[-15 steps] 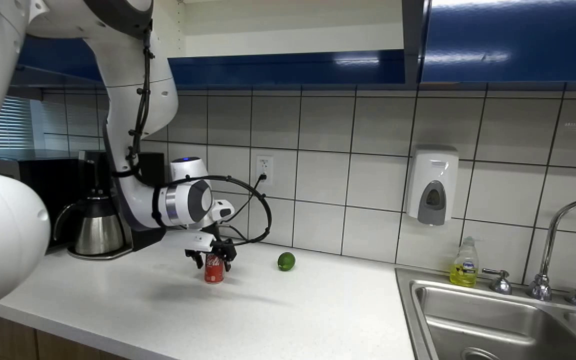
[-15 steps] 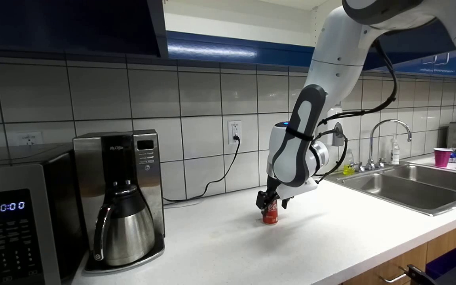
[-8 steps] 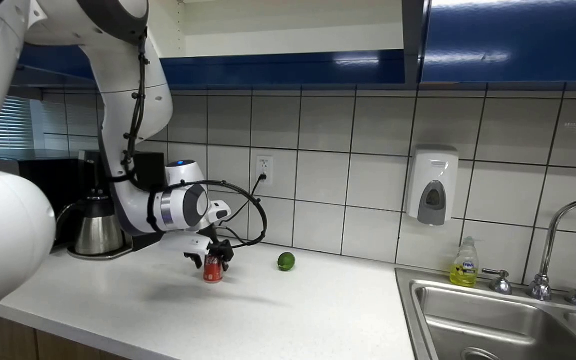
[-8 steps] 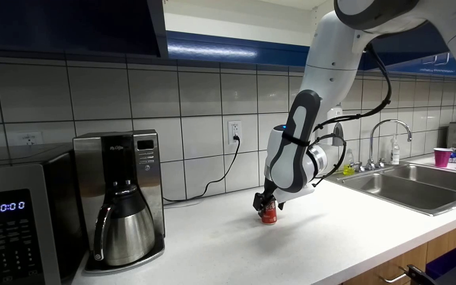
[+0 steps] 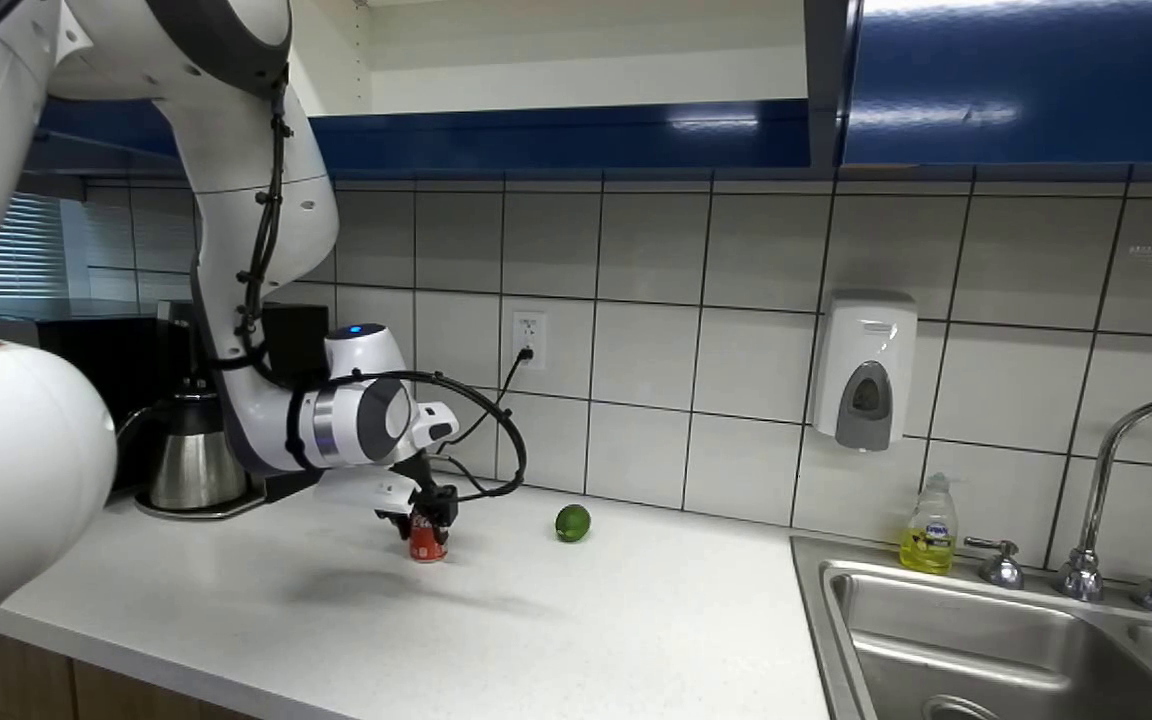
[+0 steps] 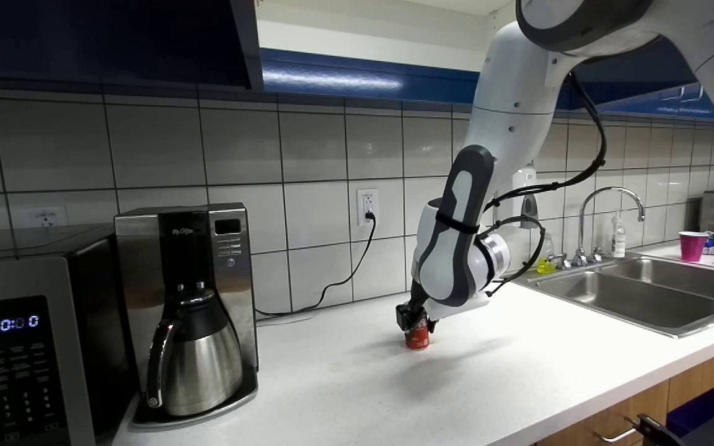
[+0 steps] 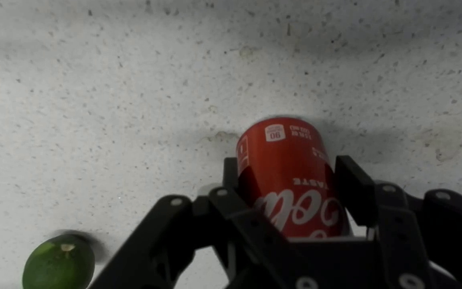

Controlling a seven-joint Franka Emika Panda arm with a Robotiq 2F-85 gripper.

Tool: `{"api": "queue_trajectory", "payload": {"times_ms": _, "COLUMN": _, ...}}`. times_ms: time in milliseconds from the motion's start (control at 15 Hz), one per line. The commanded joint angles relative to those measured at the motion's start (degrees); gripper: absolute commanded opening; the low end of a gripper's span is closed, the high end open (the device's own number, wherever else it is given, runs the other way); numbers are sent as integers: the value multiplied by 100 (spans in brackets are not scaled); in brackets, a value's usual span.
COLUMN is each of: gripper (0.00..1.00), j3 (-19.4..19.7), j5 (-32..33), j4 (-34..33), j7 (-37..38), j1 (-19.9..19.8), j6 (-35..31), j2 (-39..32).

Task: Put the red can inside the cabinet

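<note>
- Since the earlier frame, your claw (image 5: 423, 530) has come lower over the red can (image 5: 427, 546), and its fingers (image 7: 231, 172) have drawn in from a wider stance; the can has shifted only slightly.
- You now have the can held: in the wrist view a finger lies along each side of it, both looking to touch, with the pale lettering upside down between them.
- The can is upright with its base down at the desk (image 5: 576, 630); your claw covers its top in both exterior views.
- Above it you have the cabinet (image 5: 586, 70), its pale inside in sight over a glossy blue lower edge, well apart from the can.
- A green lime (image 5: 572, 523) lies on the desk, apart from both the can and your claw; the wrist view shows it low on the left.
- On the tiled wall (image 5: 636, 360) you can see an outlet (image 5: 529, 335) and, farther along, a white soap dispenser (image 5: 866, 370).
- In an exterior view, a yellow dish soap bottle (image 5: 929, 535) stands on the back rim of the sink (image 5: 826, 625), just beside a tap handle (image 5: 1002, 568).
- On the side of the can away from the sink you have a coffee maker (image 6: 233, 291) with a steel carafe (image 6: 205, 371) in it, next to a microwave (image 6: 22, 347).
- Beyond the sink, a pink cup (image 6: 693, 246) stands upright.
</note>
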State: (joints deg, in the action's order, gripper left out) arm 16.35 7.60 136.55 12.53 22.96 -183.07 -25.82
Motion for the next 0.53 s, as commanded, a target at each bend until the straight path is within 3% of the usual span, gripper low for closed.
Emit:
{"api": "queue_trajectory", "payload": {"times_ms": 0, "gripper": 37, "j3": 49, "j5": -250, "j4": -12, "j7": -226, "j1": 78, "j6": -170, "j2": -85}}
{"api": "queue_trajectory", "payload": {"times_ms": 467, "gripper": 37, "j3": 185, "j5": -419, "j4": -53, "j7": -237, "j1": 219, "j6": -25, "j2": 9}}
